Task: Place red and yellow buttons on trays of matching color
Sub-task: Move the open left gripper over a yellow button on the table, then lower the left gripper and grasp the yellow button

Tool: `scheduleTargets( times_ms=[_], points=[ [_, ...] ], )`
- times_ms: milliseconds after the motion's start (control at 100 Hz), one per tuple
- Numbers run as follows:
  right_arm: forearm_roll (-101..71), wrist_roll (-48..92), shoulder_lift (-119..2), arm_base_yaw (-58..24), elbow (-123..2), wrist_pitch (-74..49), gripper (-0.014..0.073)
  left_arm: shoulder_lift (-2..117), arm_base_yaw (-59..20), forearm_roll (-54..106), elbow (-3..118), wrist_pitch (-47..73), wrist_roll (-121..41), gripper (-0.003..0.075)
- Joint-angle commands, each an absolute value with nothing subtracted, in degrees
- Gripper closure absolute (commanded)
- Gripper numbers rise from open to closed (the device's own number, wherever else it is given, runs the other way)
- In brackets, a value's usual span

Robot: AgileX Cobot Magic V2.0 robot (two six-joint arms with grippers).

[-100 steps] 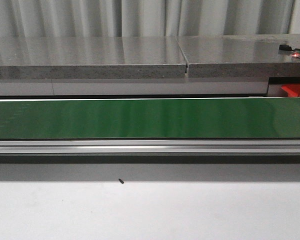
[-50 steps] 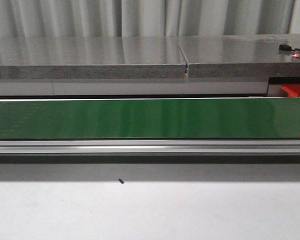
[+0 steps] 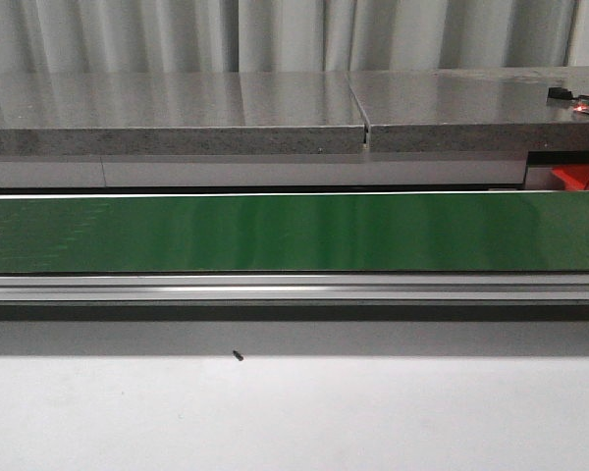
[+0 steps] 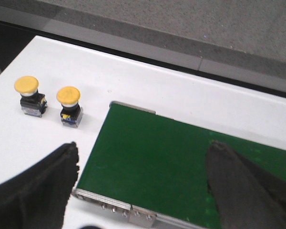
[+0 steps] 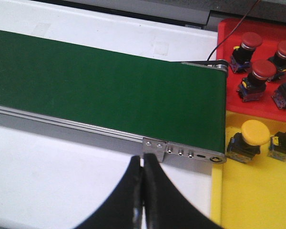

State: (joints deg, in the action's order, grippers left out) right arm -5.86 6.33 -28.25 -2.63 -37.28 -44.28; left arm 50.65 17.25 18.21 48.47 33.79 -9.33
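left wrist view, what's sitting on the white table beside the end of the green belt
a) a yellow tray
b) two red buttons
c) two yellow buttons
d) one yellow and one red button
c: two yellow buttons stand side by side on the white table, apart from the end of the green belt and not on it; no red button and no tray shows in that view.

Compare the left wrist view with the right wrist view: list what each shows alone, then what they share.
Left wrist only: two yellow buttons standing on the white table beside the belt's end, and the open left gripper. Right wrist only: the red tray with red buttons, the yellow tray with yellow buttons, and the shut right gripper. Both: the green belt, bare of buttons.
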Motion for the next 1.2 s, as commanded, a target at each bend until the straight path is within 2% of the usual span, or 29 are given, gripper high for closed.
scheduleTargets(
  times_ms=[0, 280, 490, 810, 1190],
  points=[
    [-5.68, 6.37, -28.45, -2.34, -38.75, -40.74, 0.0663, 56.44, 18.27, 18.87, 56.14, 30.77, -8.36, 0.0209],
    [-5.68, 6.37, -28.45, -2.34, -38.75, -40.74, 0.0663, 77.14, 22.68, 18.36, 74.36, 37.51, -8.36, 0.0209],
    [-5.68, 6.37, -28.45, -2.34, -38.75, -40.74, 0.0663, 88.55, 23.93, 14.64, 82.01, 39.82, -7.01, 0.0209],
    [-5.68, 6.37, -28.45, -2.34, -38.75, -40.74, 0.0663, 97.70, 23.93, 7.23, 84.06, 37.32, -5.34, 0.0209],
    [-5.68, 6.37, -28.45, -2.34, -38.75, -40.74, 0.0663, 104.80, 23.93, 6.50, 84.15, 32.61, -5.24, 0.0209]
  ],
)
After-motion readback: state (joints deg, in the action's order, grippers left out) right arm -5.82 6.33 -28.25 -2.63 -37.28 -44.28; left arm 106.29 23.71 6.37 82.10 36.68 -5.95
